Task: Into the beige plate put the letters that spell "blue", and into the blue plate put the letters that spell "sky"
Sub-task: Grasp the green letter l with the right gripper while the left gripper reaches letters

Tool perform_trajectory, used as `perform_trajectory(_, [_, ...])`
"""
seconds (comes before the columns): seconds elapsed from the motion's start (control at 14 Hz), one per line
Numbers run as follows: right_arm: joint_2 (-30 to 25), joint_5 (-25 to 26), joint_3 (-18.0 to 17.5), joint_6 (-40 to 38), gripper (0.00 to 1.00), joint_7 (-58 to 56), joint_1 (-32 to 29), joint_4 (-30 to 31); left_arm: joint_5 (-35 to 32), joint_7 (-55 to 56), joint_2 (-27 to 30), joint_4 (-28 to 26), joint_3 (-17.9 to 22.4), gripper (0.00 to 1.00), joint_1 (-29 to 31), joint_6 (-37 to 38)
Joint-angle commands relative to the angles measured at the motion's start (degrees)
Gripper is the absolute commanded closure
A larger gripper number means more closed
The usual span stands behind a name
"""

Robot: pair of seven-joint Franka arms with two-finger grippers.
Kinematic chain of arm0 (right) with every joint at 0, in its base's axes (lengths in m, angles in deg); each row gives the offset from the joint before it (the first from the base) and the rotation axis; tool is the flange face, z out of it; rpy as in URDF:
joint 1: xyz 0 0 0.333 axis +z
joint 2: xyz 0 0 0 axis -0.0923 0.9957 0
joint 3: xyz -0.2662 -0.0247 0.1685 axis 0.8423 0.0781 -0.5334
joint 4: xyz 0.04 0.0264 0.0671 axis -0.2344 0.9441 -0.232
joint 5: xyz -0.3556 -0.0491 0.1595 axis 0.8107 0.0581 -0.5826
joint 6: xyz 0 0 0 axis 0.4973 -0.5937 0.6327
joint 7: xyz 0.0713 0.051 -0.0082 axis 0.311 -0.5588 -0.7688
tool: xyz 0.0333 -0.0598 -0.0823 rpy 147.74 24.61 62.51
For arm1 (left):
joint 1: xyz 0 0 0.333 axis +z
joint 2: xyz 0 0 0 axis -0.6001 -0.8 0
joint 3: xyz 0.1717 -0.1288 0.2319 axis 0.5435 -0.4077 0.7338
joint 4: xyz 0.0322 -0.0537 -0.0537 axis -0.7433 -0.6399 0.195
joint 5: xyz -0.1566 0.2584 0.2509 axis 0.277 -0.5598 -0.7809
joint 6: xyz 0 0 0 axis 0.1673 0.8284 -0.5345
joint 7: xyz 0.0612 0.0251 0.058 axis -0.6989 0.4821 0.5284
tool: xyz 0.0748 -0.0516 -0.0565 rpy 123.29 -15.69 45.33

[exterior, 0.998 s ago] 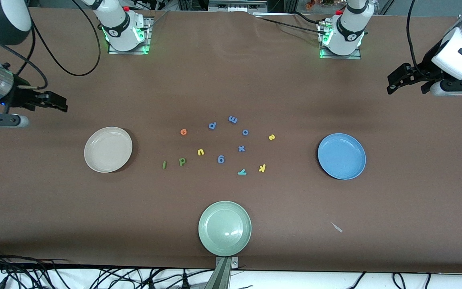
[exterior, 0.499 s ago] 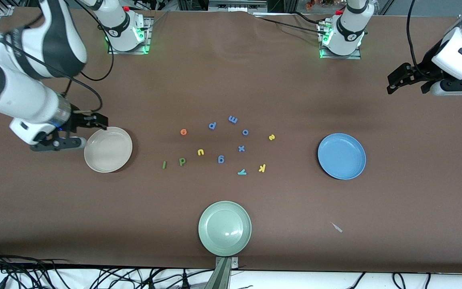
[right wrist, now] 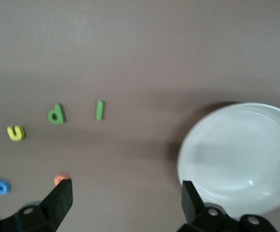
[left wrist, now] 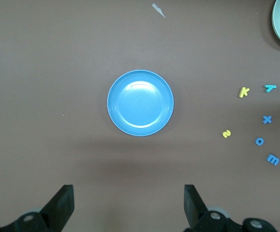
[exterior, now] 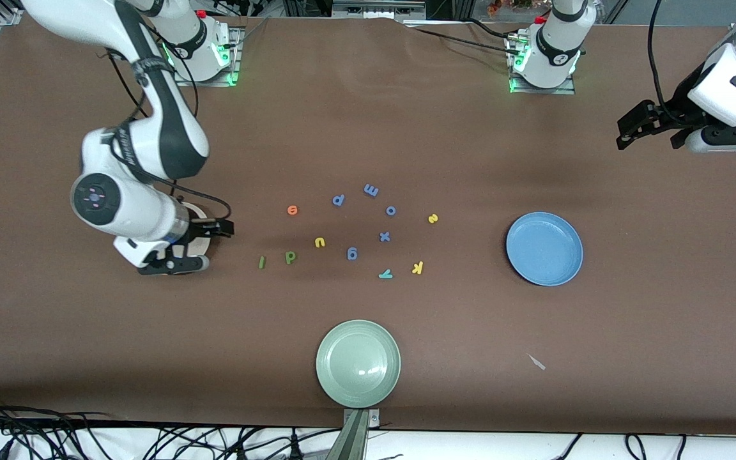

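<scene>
My right gripper (exterior: 224, 228) (right wrist: 125, 203) hangs open and empty over the beige plate's (exterior: 200, 248) (right wrist: 241, 154) edge; the arm hides most of that plate in the front view. Toward the table's middle lie the green "l" (exterior: 262, 262) (right wrist: 99, 110), green "d" (exterior: 290, 257) (right wrist: 56, 114), yellow "u" (exterior: 320, 242) (right wrist: 15, 132) and orange "e" (exterior: 292, 209). Yellow "s" (exterior: 432, 218), yellow "k" (exterior: 417, 268) and teal "y" (exterior: 385, 274) lie closer to the blue plate (exterior: 544, 248) (left wrist: 140, 103). My left gripper (exterior: 627, 131) (left wrist: 128, 208) waits open at its own end of the table.
Several blue-purple letters (exterior: 384, 236) are scattered among the task letters. A pale green plate (exterior: 358, 363) sits near the table's front edge. A small pale scrap (exterior: 537, 362) lies nearer to the camera than the blue plate.
The right arm has swung in from its end of the table and now covers the beige plate, its gripper still open. The left arm, plates and letters have not moved.
</scene>
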State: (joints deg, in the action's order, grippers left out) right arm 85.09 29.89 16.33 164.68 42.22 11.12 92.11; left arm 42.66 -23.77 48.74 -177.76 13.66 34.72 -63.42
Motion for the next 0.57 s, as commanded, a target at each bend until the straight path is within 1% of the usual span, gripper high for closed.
perform_trajectory(0.0, [4.04,-0.55,0.37,6.02,0.00,4.96,2.38,-0.12,0.53,-0.99,-0.06,0.88,0.03,0.00,0.04,0.93])
perform_trajectory(0.21, [8.00,-0.54,0.46,11.74,0.00,9.01,3.71,-0.03,0.53,-0.99,-0.14,0.88,0.12,0.00,0.13,0.84])
perform_trajectory(0.43, [11.52,-0.54,0.46,16.40,0.00,11.73,4.67,-0.11,0.53,-0.56,-2.07,0.97,0.03,0.00,-0.83,0.84])
perform_trajectory(0.5, [12.57,-0.54,0.55,17.28,0.00,12.87,4.94,-0.11,0.80,-0.38,-3.64,1.05,-0.58,0.00,-1.10,0.84])
